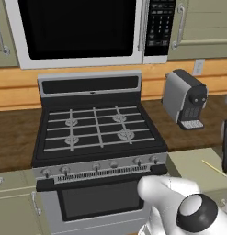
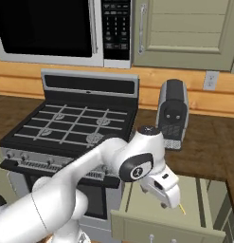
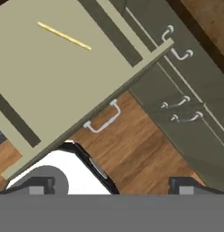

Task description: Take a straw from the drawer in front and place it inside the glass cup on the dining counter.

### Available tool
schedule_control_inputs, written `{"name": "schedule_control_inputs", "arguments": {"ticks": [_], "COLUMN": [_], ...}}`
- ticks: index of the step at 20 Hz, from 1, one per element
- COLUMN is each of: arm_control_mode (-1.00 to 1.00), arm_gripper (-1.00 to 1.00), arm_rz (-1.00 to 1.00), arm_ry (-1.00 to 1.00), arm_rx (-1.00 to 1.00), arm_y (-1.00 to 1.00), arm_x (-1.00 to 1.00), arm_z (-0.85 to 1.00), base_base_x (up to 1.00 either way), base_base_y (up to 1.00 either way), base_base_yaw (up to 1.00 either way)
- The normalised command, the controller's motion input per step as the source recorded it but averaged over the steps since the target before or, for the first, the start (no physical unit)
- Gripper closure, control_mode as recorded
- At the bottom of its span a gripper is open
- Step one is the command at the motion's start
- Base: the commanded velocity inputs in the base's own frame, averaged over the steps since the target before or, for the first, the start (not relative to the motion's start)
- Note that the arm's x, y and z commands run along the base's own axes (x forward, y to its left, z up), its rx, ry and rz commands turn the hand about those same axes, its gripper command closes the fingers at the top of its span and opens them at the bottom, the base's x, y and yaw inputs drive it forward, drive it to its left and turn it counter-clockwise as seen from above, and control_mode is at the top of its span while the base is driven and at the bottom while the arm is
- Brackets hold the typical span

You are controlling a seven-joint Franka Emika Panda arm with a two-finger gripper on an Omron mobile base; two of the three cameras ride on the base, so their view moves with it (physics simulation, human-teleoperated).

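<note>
One thin pale yellow straw [image 3: 64, 35] lies flat in pulled-out sage-green drawer [image 3: 50, 86]. My two-finger gripper [image 3: 111, 183], jaws wide, hovers above, holding nothing. Beyond: black gas stove [image 1: 99, 126], grey coffee machine [image 2: 173, 111]. Straw mostly behind my hand in right base view.

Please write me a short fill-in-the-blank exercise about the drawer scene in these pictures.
1. The drawer stands pulled ____.
2. Inside the drawer lies a thin yellow ____.
3. The gripper hovers above the drawer with its fingers ____.
4. On the worktop right of the stove stands a ____ machine.

Missing words: open; straw; open; coffee
</note>
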Motion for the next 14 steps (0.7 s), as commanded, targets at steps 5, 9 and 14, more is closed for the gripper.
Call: {"name": "schedule_control_inputs", "arguments": {"ticks": [5, 9, 14], "arm_control_mode": [-1.00, -1.00, -1.00], "arm_gripper": [-1.00, -1.00, -1.00], "arm_rz": [0.24, 0.39, 0.40], "arm_ry": [-0.08, 0.09, 0.23], "arm_rx": [0.12, 0.01, 0.00], "arm_y": [0.00, 0.01, 0.05], "arm_x": [0.03, 0.50, 0.55], "arm_z": [-0.64, -0.34, -0.40], "base_base_x": [0.00, 0.00, 0.00], "base_base_y": [0.00, 0.00, 0.00], "base_base_yaw": [0.00, 0.00, 0.00]}}
